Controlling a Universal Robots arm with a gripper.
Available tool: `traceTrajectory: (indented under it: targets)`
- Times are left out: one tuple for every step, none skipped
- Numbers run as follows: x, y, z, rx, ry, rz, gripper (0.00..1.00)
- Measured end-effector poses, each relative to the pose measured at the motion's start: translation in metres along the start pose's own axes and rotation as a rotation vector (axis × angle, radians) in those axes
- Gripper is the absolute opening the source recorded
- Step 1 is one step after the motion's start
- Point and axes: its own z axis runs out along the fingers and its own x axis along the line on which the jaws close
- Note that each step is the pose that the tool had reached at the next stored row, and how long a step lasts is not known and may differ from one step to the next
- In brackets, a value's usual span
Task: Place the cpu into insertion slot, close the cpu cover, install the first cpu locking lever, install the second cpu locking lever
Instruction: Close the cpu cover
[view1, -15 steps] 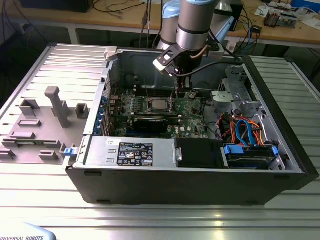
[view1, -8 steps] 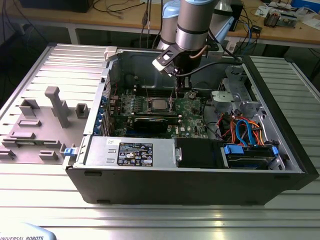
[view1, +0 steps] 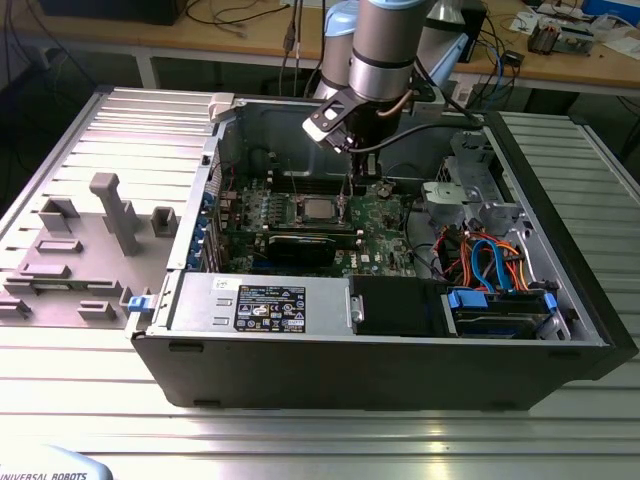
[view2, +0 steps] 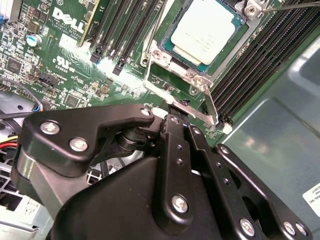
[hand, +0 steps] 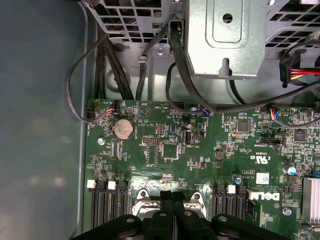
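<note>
In the first wrist view, can see the two black fingers (hand: 167, 200) of the gripper (hand: 173, 195) pressed together side by side, with nothing visible between them. In the second wrist view, find these closed tips just beside the near edge of the cpu cover (view2: 162, 94), one thin shiny frame. Cannot tell whether touching it, nor whether this frame lies flat or stands tilted. Just past that edge, find the one cpu (view2: 210, 25), seated in the one insertion slot (view2: 195, 64), metal top upward. Being square, has no long axis; has its sides parallel to the long black memory slots (view2: 125, 30). Counted two banks of these, one on each side of the slot, near the middle of the green motherboard (view2: 65, 65). Beside one corner of the slot, one thin metal rod (view2: 290, 6).

From the first wrist view, get also one round coin cell (hand: 123, 129) near the motherboard's edge and several black cables (hand: 107, 65) past that edge. From the exterior view, get the whole: one arm (view1: 385, 45) reaching down into one open computer case (view1: 350, 370), one black graphics card (view1: 305, 248) next to the slot, one labelled power supply (view1: 265, 303) along the case wall nearest the camera, and grey fixture blocks (view1: 110, 210) on the ribbed table (view1: 300, 440) at the exterior view's left.
</note>
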Motion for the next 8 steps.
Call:
traceTrajectory:
  targets:
    - [0.0, -0.0005, 0.0, -0.0001, 0.0001, 0.0, 0.11]
    - [0.0, -0.0008, 0.0, 0.0, 0.0001, 0.0, 0.11]
    - [0.0, -0.001, 0.0, 0.0, 0.0001, 0.0, 0.11]
    - [0.0, -0.0013, 0.0, 0.0, 0.0, 0.0, 0.11]
    - [0.0001, -0.0014, 0.0, -0.0001, 0.0001, 0.0, 0.11]
    - [0.0001, -0.0017, 0.0, 0.0, 0.0, 0.0, 0.11]
    - [0.0001, -0.0017, 0.0, -0.0001, 0.0, 0.0, 0.11]
    - [0.0001, -0.0018, 0.0, -0.0001, 0.0, 0.0, 0.11]
